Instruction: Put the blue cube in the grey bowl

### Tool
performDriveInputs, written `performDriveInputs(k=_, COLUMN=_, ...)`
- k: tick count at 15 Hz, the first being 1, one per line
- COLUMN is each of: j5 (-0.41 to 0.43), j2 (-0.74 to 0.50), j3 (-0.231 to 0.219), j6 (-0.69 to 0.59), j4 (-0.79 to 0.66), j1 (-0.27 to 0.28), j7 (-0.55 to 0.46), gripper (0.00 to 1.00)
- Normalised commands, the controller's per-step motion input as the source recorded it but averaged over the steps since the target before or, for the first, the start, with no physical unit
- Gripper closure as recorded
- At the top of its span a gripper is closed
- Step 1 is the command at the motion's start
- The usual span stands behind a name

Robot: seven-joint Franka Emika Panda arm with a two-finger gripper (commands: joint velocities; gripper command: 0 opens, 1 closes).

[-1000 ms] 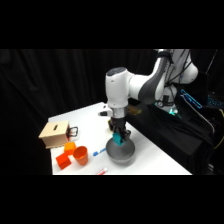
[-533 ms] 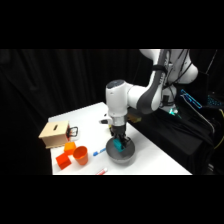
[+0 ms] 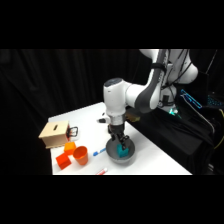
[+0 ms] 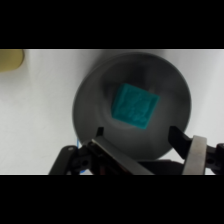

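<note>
The gripper [image 4: 142,145] rose a little from the bowl [image 4: 90,107], fingers spread; the cube [image 4: 134,105] lay free inside. The arm's upper links shifted slightly leftward.

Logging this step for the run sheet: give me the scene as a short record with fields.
blue cube: lying inside the grey bowl, free of the fingers
grey bowl: on the white table
gripper: open, above the bowl, fingers either side of the cube
nearby: orange cup, orange-red block, wooden box
task state: cube looks placed
</note>
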Motion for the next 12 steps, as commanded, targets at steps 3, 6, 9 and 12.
performDriveInputs(k=3, j5=0.019, j2=-0.29, j3=0.018, j6=-0.51, j4=0.10, j1=-0.035, j7=-0.05, gripper=0.00)
performDriveInputs(k=6, j5=-0.014, j2=-0.31, j3=-0.014, j6=-0.53, j4=0.15, j1=-0.015, j7=-0.03, gripper=0.00)
performDriveInputs(k=9, j5=-0.028, j2=-0.24, j3=-0.035, j6=-0.47, j4=0.19, j1=-0.017, j7=-0.02, gripper=0.00)
performDriveInputs(k=12, j5=-0.070, j2=-0.19, j3=-0.036, j6=-0.34, j4=0.17, j1=0.002, j7=0.05, gripper=0.00)
